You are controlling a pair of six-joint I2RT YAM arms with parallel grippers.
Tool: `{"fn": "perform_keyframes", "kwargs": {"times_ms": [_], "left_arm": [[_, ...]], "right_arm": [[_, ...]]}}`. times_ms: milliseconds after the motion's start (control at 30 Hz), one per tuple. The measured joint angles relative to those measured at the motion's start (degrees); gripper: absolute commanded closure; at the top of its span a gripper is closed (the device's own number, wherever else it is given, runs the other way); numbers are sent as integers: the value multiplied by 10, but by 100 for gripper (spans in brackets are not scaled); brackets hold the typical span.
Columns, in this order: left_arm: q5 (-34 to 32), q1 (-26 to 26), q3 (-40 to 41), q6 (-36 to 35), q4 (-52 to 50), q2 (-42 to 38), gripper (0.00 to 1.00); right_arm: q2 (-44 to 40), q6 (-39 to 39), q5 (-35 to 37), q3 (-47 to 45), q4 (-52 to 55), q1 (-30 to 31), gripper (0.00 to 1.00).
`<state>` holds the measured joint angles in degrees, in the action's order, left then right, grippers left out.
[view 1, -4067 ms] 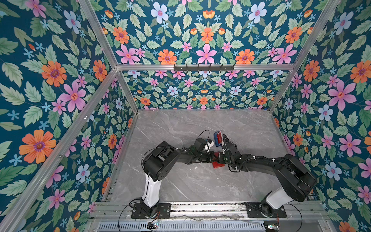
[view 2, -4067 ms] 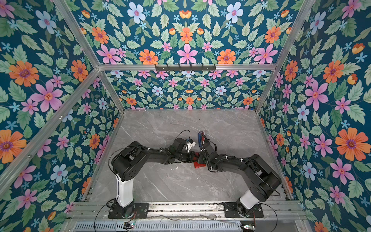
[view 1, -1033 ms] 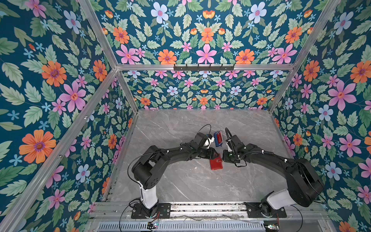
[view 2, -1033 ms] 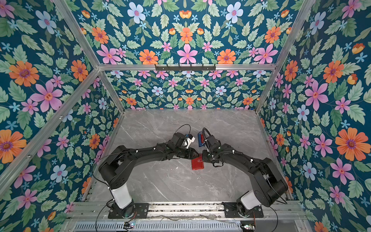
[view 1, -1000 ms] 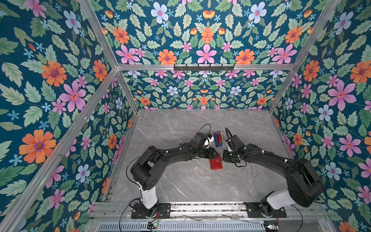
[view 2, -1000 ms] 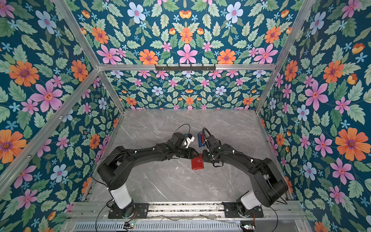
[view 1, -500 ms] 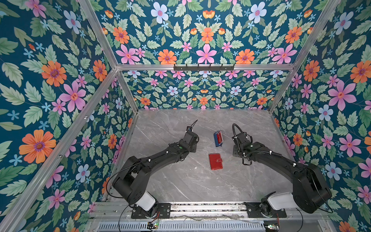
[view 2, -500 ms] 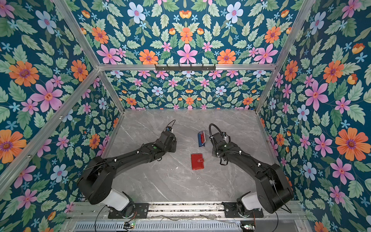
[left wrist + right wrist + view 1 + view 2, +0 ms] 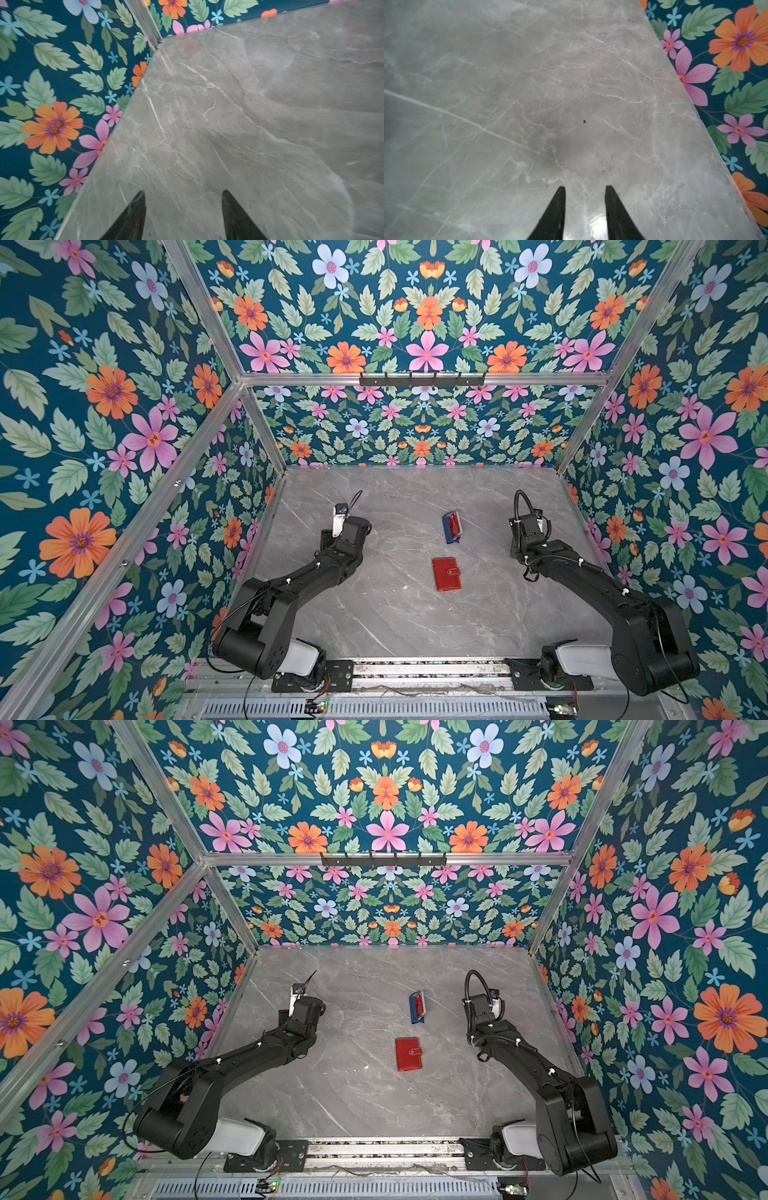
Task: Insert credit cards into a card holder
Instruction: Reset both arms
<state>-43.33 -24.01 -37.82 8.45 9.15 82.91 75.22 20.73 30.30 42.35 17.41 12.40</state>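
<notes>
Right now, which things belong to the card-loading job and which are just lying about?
Job: closed red leather-like wallet; thin red plastic card standing in the rack.
Other: small blue card rack; black hook rail on back wall.

No readable text anywhere; print on the credit cards (image 9: 456,525), if any, too small.

Red card holder (image 9: 446,574) closed, lying flat; red credit card (image 9: 456,524) in blue rack (image 9: 448,532) nearby.
</notes>
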Motion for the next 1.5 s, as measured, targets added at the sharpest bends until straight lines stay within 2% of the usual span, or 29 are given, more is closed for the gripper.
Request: {"fn": "perform_keyframes", "kwargs": {"times_ms": [167, 267, 333, 433, 567, 800, 1033, 1333, 1500], "left_arm": [[-32, 27, 37, -51, 109, 29, 26], [-41, 42, 48, -80, 171, 47, 14], [-42, 50, 56, -93, 212, 56, 6], [-32, 66, 76, -103, 265, 61, 1], [14, 96, 99, -97, 305, 54, 0], [140, 157, 163, -71, 390, 19, 1], [217, 184, 249, -74, 539, 29, 0], [287, 191, 246, -89, 628, 76, 0], [300, 199, 228, -92, 629, 92, 0]], "right_arm": [[-16, -31, 7, -44, -90, -32, 63], [-21, -49, 4, -71, -148, -52, 58], [-23, -59, -3, -87, -185, -65, 51], [-23, -70, -22, -112, -235, -72, 48], [-24, -84, -54, -133, -292, -73, 45], [-29, -123, -112, -194, -420, -78, 41], [-30, -149, -154, -223, -504, -95, 40], [-10, -168, -185, -259, -598, -104, 35], [28, -169, -208, -259, -634, -111, 25]]}}
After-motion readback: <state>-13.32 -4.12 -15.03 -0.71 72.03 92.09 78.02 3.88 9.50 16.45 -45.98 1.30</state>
